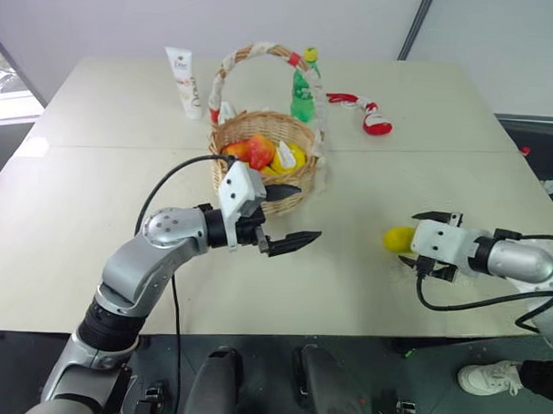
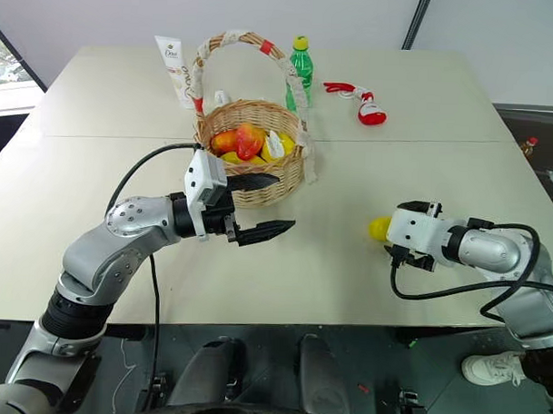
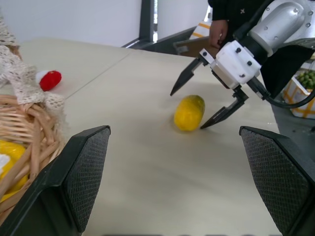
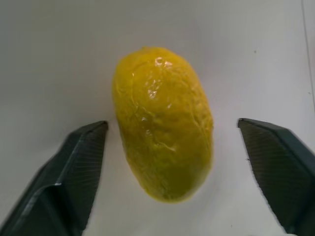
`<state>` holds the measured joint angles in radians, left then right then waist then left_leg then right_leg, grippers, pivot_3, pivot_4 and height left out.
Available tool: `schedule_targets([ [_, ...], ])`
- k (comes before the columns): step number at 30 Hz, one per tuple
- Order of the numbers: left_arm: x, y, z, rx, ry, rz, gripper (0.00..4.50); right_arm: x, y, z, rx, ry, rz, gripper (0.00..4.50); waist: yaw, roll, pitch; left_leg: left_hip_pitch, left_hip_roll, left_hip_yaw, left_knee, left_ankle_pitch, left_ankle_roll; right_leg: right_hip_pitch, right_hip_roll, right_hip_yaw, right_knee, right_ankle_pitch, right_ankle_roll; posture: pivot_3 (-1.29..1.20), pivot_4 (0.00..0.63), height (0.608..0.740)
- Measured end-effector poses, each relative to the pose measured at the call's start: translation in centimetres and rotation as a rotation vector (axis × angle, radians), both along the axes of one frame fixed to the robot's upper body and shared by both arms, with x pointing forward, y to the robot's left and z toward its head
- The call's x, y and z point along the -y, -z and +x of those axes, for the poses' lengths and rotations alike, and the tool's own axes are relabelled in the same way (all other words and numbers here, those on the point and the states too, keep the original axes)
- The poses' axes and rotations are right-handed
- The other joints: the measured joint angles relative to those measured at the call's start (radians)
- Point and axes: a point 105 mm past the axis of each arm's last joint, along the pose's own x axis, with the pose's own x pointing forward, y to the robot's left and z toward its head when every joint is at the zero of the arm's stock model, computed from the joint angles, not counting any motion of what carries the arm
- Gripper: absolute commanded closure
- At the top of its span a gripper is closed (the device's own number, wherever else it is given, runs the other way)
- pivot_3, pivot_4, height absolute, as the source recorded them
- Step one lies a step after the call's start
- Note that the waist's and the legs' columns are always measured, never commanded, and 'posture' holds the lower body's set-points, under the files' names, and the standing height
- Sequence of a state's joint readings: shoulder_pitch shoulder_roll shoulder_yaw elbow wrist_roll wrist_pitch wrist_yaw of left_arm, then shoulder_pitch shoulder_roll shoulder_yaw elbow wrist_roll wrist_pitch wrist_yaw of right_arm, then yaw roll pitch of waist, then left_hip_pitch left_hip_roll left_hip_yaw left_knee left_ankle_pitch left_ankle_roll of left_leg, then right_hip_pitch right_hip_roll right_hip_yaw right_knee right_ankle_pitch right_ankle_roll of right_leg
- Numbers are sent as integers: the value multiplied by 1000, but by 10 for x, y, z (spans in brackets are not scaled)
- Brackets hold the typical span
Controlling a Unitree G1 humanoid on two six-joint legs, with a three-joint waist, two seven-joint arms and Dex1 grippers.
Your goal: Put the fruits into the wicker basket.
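- The lemon lies alone on the table, at about four o'clock from the wicker basket and well apart from it; by the look of things it is the last fruit left out.
- The basket already holds the mango, an apple and bananas, so I judge the task nearly done.
- The right gripper points down at the lemon with its jaws wide. One finger stands on each long side of the fruit, neither touching it, and the lemon sits between them, slightly nearer one finger. This looks set up for closing across its narrow width.
- The left gripper hangs empty, jaws wide, at six o'clock from the basket, just off its rim and pointing toward the lemon; it seems merely parked clear.
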<state>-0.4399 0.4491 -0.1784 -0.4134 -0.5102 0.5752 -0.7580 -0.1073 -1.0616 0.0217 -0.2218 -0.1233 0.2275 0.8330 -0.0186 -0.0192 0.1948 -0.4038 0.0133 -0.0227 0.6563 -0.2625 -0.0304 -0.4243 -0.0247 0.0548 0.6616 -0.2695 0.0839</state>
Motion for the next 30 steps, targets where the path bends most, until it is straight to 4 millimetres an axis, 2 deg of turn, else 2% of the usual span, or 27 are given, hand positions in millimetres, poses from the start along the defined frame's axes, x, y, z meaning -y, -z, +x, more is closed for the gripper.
schedule_targets([
  [3,-2,0,1,0,-11,0,0,-4,-2,2,10,-16,8,2874,0,0,0,-1,0,0,2,0,0,0,0,0,0,0,0,0,150,740],
  [4,-3,0,1,0,-16,-1,0,-6,-3,3,17,-24,14,3059,1,0,0,-1,0,-1,3,0,0,0,0,0,1,0,0,0,150,740],
  [7,-11,1,5,-3,-66,-20,0,-13,-9,7,46,-48,31,3059,-1,0,0,-1,1,-1,4,0,0,0,0,0,1,0,0,0,150,740],
  [9,-22,-1,11,9,-136,-57,0,-26,-21,13,90,-79,98,3059,-4,0,0,-1,1,-2,5,0,0,0,0,0,2,0,0,0,150,740],
  [11,-36,-4,20,26,-223,-96,0,-56,-42,15,148,-162,222,3059,-7,0,0,-1,2,-4,5,0,0,0,1,0,3,0,0,0,150,740],
  [14,-58,-8,29,50,-333,-134,0,-102,-74,8,208,-307,401,3059,-6,0,0,-1,2,-5,6,0,0,0,1,-1,3,0,0,0,150,740],
  [16,-78,-10,34,63,-417,-158,0,-146,-98,4,252,-440,544,3059,-14,0,0,-2,2,-6,6,0,0,0,0,-2,3,0,0,0,150,740],
  [17,-84,-11,35,71,-441,-166,0,-164,-103,2,265,-490,572,3059,-14,0,0,-2,2,-6,6,0,0,0,0,-2,4,0,0,0,150,740],
  [18,-93,-11,35,77,-471,-160,0,-182,-109,9,301,-514,579,3059,-18,-1,0,-2,2,-6,7,0,0,0,0,-3,4,0,0,0,150,740],
  [20,-99,-12,37,90,-496,-162,0,-206,-114,27,378,-504,543,3059,-19,0,0,-2,1,-6,7,0,0,0,-2,-3,4,0,0,0,150,740],
  [23,-102,-13,38,103,-519,-159,0,-226,-111,50,459,-472,454,3059,-8,-1,-1,-4,1,-7,7,0,0,-1,-3,-4,4,0,0,0,150,740],
  [27,-103,-12,39,107,-542,-165,0,-232,-97,74,501,-430,347,3059,3,-1,-1,-5,0,-6,7,-1,0,-2,-5,-4,3,0,0,0,150,740],
  [29,-102,-12,37,107,-544,-170,0,-231,-94,84,516,-411,306,2026,2,-1,-1,-5,0,-6,7,-1,0,-2,-5,-4,3,0,0,0,150,740],
  [30,-100,-12,36,111,-543,-174,0,-230,-93,87,519,-404,297,1712,2,-1,-1,-5,0,-6,7,-1,0,-2,-4,-4,3,0,0,0,150,740],
])
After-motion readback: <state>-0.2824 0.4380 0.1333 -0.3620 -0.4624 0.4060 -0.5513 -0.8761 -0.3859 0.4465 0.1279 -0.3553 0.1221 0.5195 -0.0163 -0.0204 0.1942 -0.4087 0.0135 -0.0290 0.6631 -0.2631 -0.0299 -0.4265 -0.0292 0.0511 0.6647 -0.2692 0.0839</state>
